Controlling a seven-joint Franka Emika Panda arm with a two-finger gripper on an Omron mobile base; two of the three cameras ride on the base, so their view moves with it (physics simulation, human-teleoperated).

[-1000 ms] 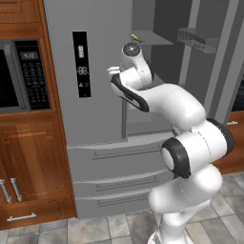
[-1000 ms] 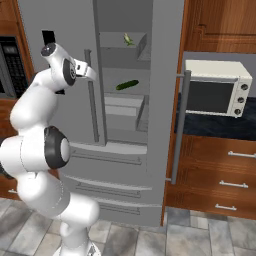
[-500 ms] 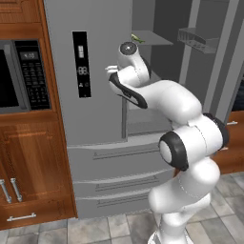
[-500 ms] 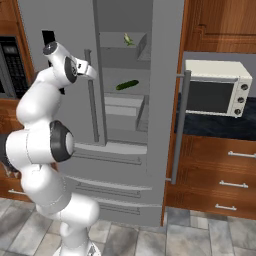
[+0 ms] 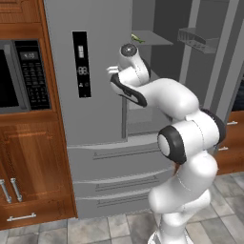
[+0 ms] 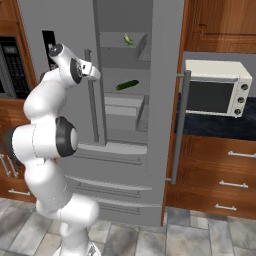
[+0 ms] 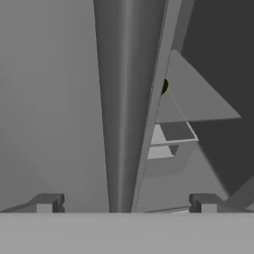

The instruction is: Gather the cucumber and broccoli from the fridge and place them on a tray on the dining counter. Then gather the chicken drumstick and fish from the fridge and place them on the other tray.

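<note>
Item: fridge [image 6: 65, 30], grey steel, french-door type; its right door swung wide, its left door shut, black display panel on the shut door. Item: end effector [image 7: 126, 202], fingers spread fully apart with nothing between them but open air, held up at the level of the display panel, directly in front of the shut door's vertical bar handle [image 7: 121, 99], which in the hand view runs up between the two finger tips and fills the middle of the picture. Item: cucumber [image 6: 127, 85], dark green stick, lying on a middle shelf inside the open compartment, long axis roughly level and running along the shelf, slightly angled with its right end higher. In the right base view it lies to the right of the end effector [image 6: 95, 72] and a little lower, past the handle and the edge of the shut door; in the hand view a dark sliver of green [image 7: 164, 86] shows just beyond the handle's right edge. Item: small green thing [image 6: 128, 39] on the upper shelf, above the cucumber; probably the broccoli, too small to be sure. Judgement: the reach for the cucumber would have to go rightward around the handle and door edge and then into the compartment, with the fingers set across the cucumber's short width. Drumstick, fish and trays not catalogued here.
</note>
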